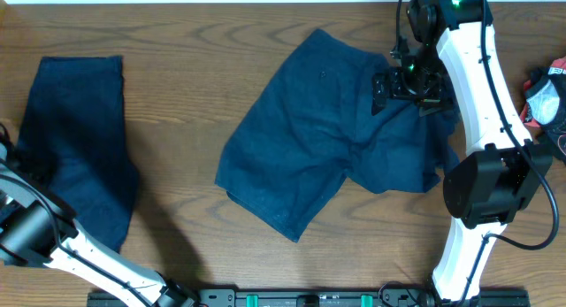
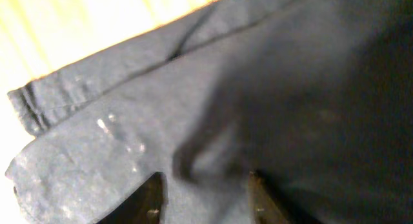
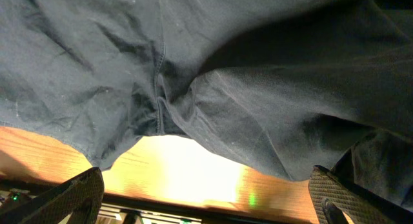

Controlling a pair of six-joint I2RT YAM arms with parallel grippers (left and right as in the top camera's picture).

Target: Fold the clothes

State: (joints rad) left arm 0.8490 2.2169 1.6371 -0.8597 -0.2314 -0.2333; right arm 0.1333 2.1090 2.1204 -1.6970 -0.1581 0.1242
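Wooden table is carrying two dark navy garments, well apart from each other

Spread shorts are lying opened out at the centre. Their right part is rumpling beneath the right arm

Folded shorts are lying as a narrow strip at the left, running far to near

Right arm is reaching in from the near right edge. The right pincer is hanging over the far right part of the spread shorts, its fingers standing wide apart with nothing between them. The wrist view is showing a stitched seam and the cloth edge, with bare table beyond

Left arm is entering at the near left corner. The left pincer is sitting low over the folded shorts beside a stitched hem, fingertips apart. Cannot tell whether they are touching the cloth

Small red, white and black object is lying at the right edge
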